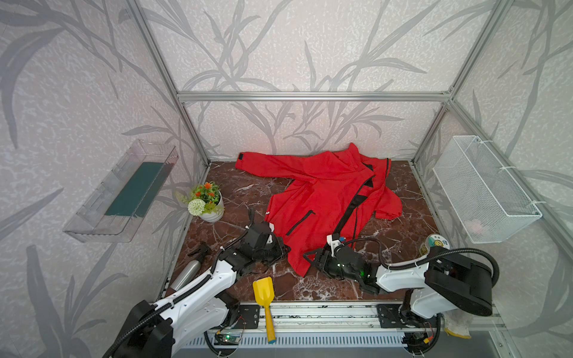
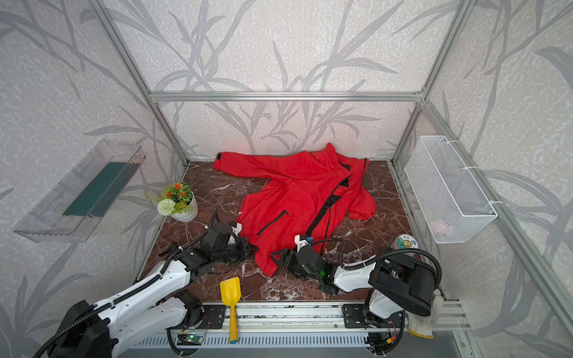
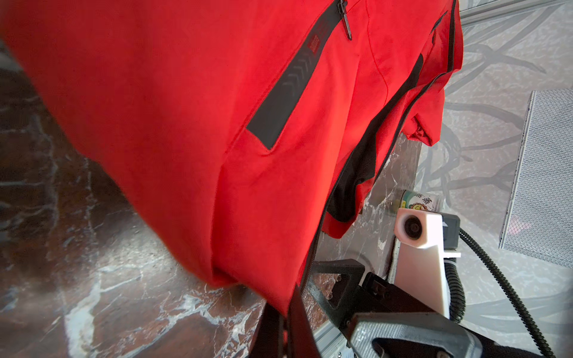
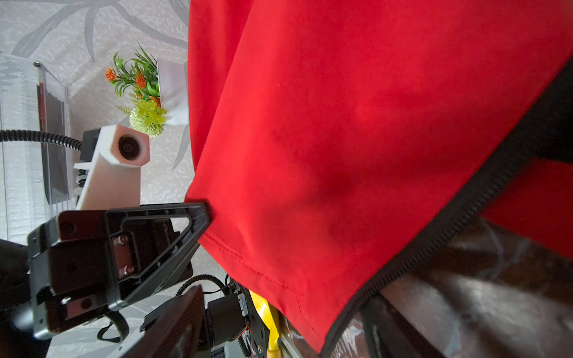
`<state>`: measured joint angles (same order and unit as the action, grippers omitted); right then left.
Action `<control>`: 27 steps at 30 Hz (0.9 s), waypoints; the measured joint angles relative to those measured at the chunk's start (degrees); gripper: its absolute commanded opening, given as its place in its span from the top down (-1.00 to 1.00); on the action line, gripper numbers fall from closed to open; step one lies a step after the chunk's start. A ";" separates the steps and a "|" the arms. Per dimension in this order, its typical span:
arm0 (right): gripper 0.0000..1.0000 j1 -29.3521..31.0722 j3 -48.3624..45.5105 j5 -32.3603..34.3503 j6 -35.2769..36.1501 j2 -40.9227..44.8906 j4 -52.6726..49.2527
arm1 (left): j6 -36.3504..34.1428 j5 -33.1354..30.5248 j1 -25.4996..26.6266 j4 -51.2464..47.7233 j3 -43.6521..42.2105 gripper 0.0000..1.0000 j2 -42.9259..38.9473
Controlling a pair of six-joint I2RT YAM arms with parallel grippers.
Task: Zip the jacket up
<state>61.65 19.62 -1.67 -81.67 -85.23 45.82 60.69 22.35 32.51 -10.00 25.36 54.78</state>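
Jacket (image 1: 316, 192) lies front open on the surface (image 1: 235, 192), spread from centre toward 12 o'clock. At its 8 o'clock hem the left gripper (image 1: 283, 248) is clamped on the fabric; the right gripper (image 1: 313, 262) sits at the 6 o'clock corner, jaws apart.

On tabletop (image 1: 242, 192): jacket (image 1: 319, 198) spread from centre to 1 o'clock, one sleeve reaching 11 o'clock; potted plant (image 1: 206, 201) at 9 o'clock edge; bottle (image 1: 186, 274) at 7; scoop (image 1: 263, 289) at 6, handle over the front rail; tin (image 1: 434, 243) at 4. On wall at 3: wire basket (image 1: 483, 189).
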 measured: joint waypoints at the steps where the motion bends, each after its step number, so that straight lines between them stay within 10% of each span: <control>1: -0.54 0.00 -0.20 0.15 -0.04 0.00 0.13 | 0.00 0.00 0.02 -0.09 0.00 1.00 -0.22; 27: 0.40 0.28 -2.95 1.42 0.31 -0.48 4.13 | 1.01 -1.49 0.00 -1.16 -1.84 1.00 -3.28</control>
<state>61.93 16.67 -0.25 -81.36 -85.71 49.95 61.69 20.86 32.51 -11.16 23.53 51.51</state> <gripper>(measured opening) 0.318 0.045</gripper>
